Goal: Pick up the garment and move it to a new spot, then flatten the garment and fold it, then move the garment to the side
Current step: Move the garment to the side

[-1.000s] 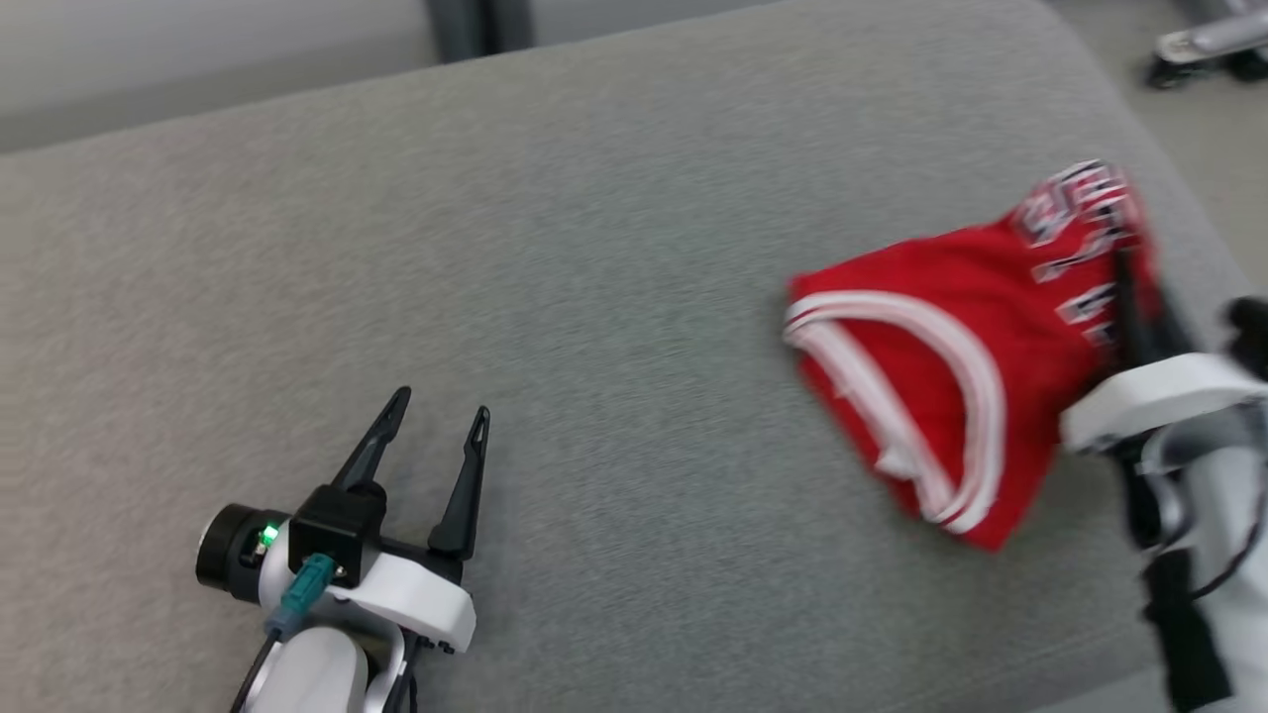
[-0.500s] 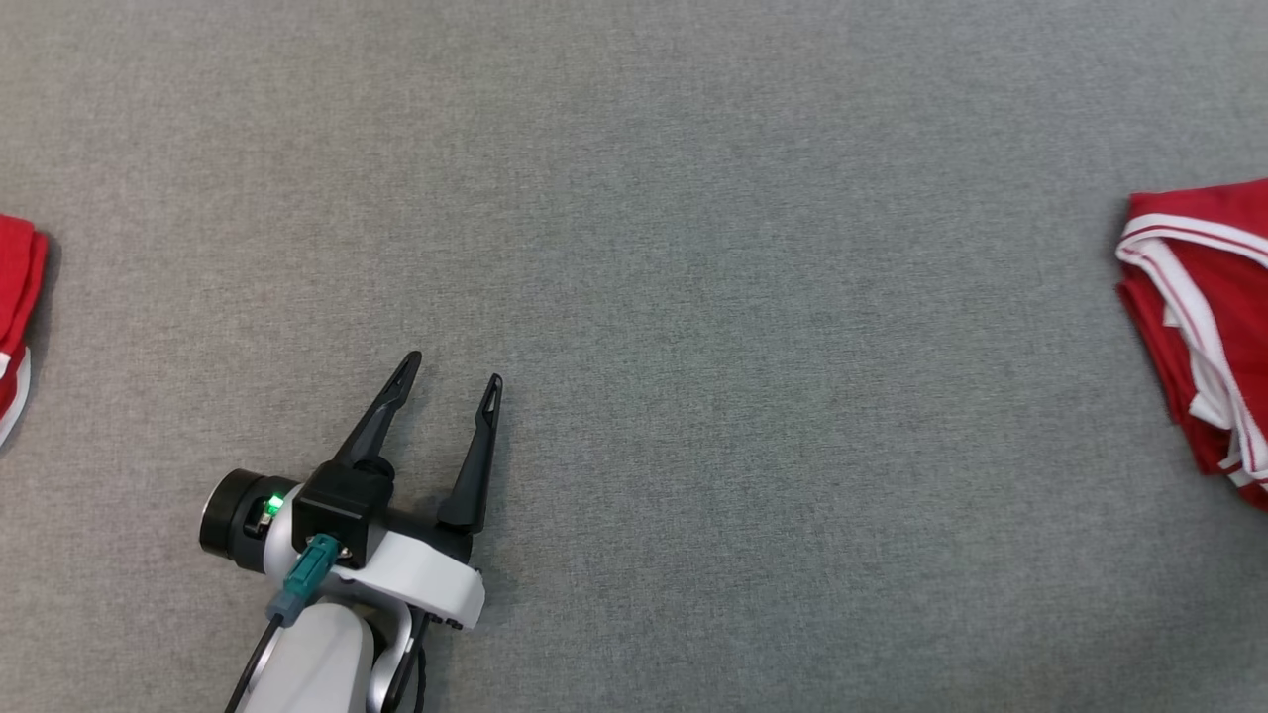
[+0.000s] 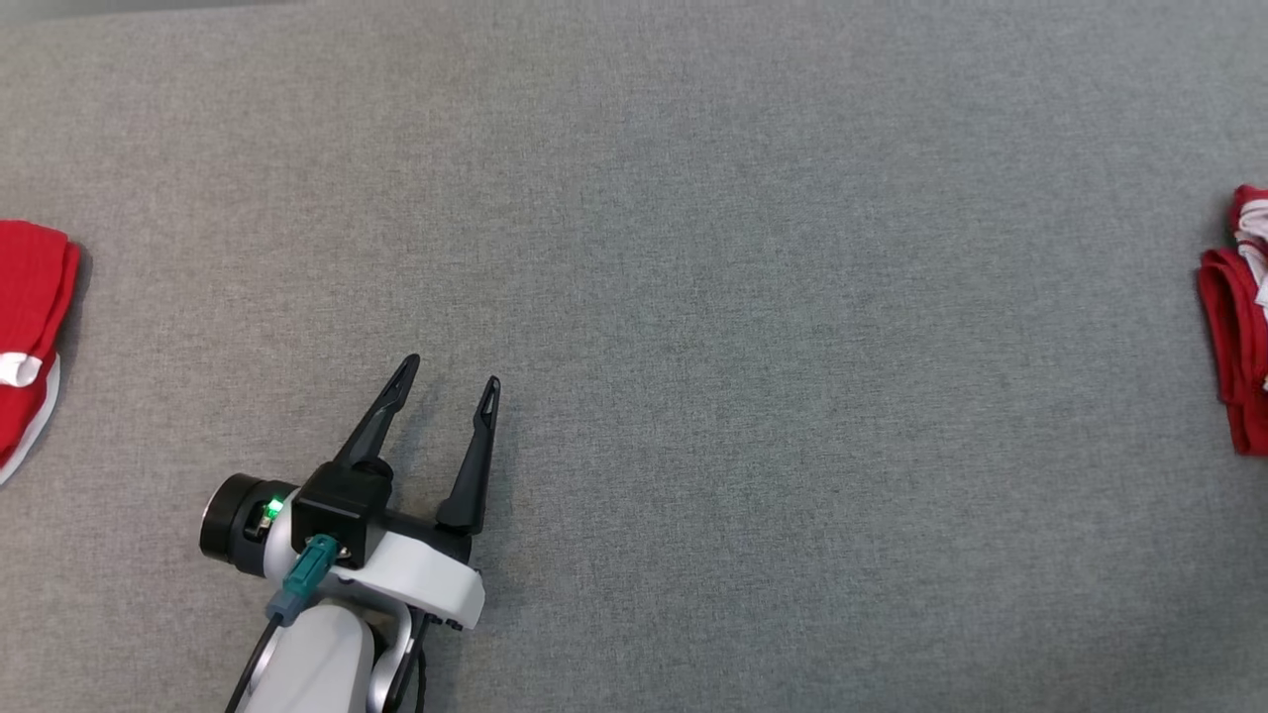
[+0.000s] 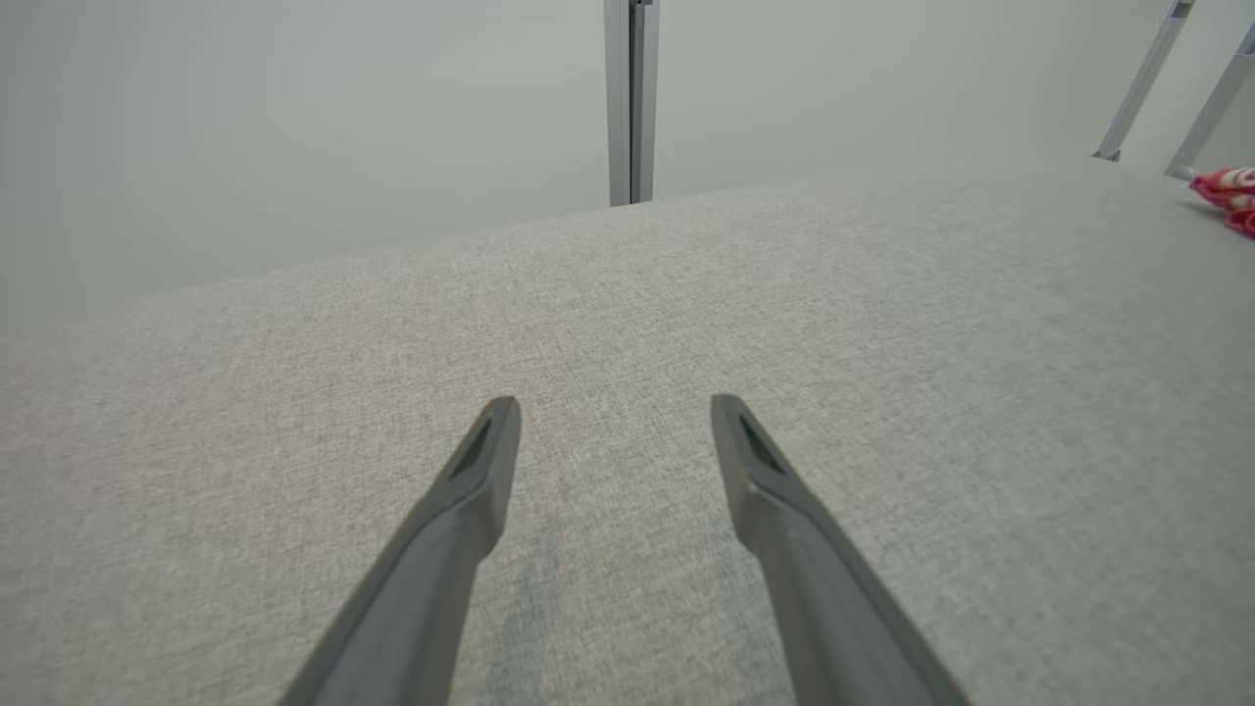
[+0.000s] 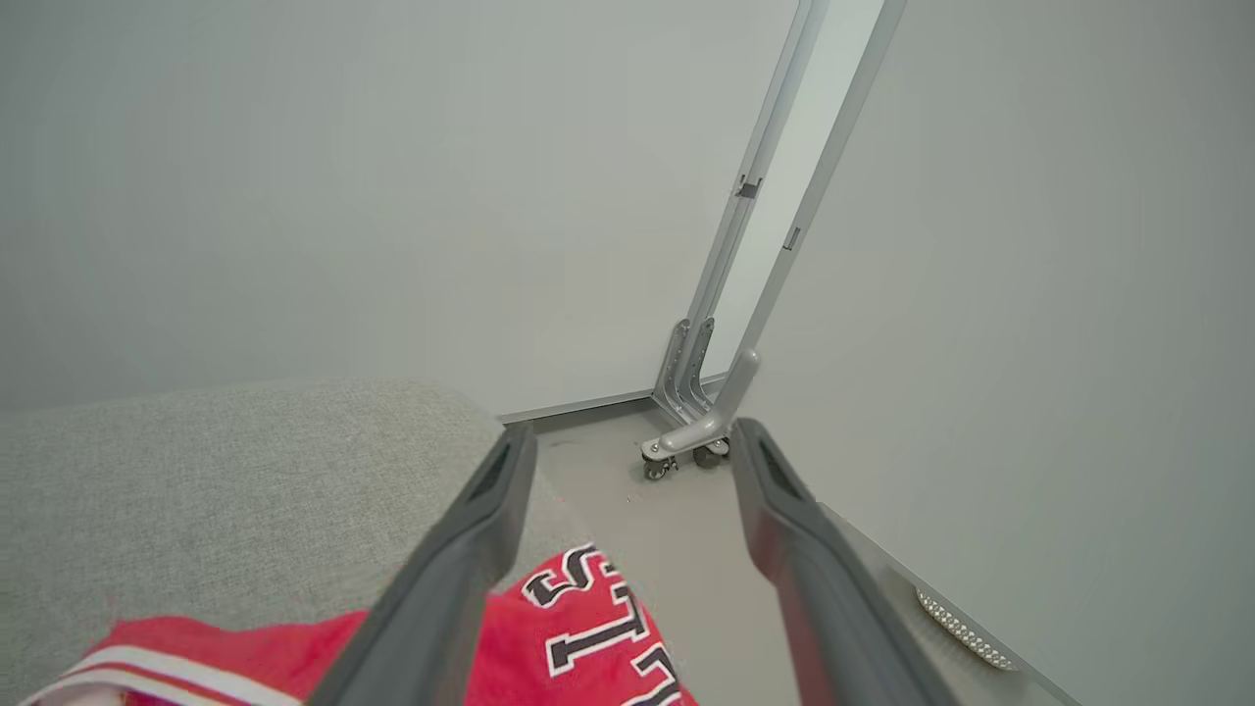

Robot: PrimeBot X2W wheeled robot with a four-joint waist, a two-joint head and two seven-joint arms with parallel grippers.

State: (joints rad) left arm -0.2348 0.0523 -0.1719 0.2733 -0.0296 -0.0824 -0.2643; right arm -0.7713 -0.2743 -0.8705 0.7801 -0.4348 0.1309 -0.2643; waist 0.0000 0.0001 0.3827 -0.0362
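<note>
Red jersey [image 5: 598,637] lay at grey cushion [image 5: 245,471] end, under right gripper [image 5: 632,451], fingers apart, empty; left gripper [image 3: 452,371] likewise spread. Risk: edge-placed cloth might slide floorward, unfolding.

So the garment [image 3: 1233,347] is a red jersey with white trim, and it's seen lying folded over in a few layers at the far right of the grey cushioned surface [image 3: 693,297], partly cut off by the head view's edge. From the right wrist view, black-and-white block lettering is shown face up on the red fabric, and a white-striped hem is seen closer in, near the surface's rounded corner.
</note>
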